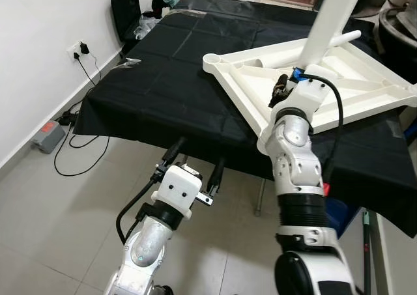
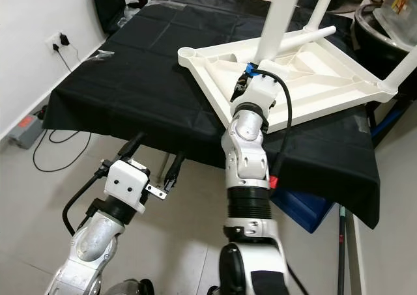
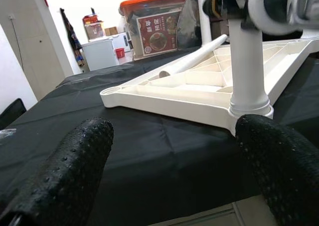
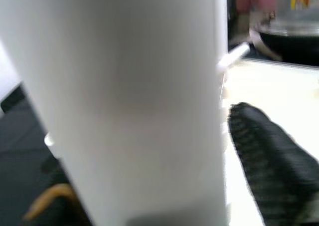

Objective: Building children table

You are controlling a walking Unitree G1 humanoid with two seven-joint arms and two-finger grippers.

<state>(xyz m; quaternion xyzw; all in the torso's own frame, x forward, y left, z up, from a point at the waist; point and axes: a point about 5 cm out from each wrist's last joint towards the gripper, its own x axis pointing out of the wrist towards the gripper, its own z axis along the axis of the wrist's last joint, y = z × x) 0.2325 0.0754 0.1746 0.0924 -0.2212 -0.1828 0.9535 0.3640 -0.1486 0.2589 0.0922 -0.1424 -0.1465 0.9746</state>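
We see a pale tiled floor (image 1: 58,236) and a white wall (image 1: 39,41) on our left with a socket (image 1: 77,48), a plug in it and black cables (image 1: 71,152) trailing down to a grey box (image 1: 47,136) on the floor. A black cloth (image 1: 169,67) covers the worktable. A blue bin (image 2: 306,210) sits beneath it. A red-lidded box (image 3: 159,26) stands behind.

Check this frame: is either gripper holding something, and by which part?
The right gripper is open beside the upright white table leg near its base, by the tabletop. The left gripper is open, holding nothing.
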